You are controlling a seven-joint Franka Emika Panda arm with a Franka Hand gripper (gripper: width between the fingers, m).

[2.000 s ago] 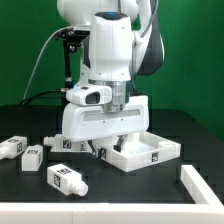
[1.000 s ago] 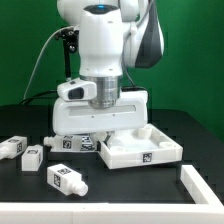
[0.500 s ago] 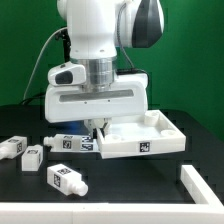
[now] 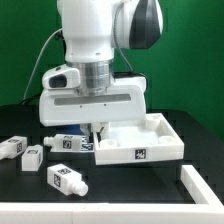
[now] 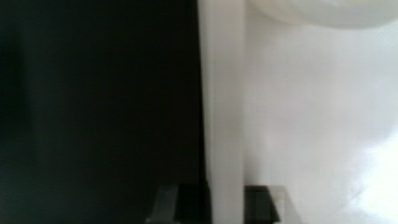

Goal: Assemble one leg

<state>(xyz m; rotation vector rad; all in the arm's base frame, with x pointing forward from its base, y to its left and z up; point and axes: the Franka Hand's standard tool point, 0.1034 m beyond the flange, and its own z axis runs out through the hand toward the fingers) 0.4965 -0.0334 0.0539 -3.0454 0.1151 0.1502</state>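
My gripper is shut on the near-left edge of the large white square panel, which lies low over the black table at centre right, a marker tag on its front face. In the wrist view the panel's edge runs between my two dark fingertips, with the gripper closed on it. Several legs lie to the exterior view's left: one in front, two at far left, one beside the fingers. None is held.
A white angled bar lies at the front right of the table. A black post with cables stands behind on the exterior view's left. A round hole shows in the panel's corner.
My hand has turned with the panel in its grip. The panel swung from slanted to square-on and slid slightly toward the exterior view's left. The legs have not moved.
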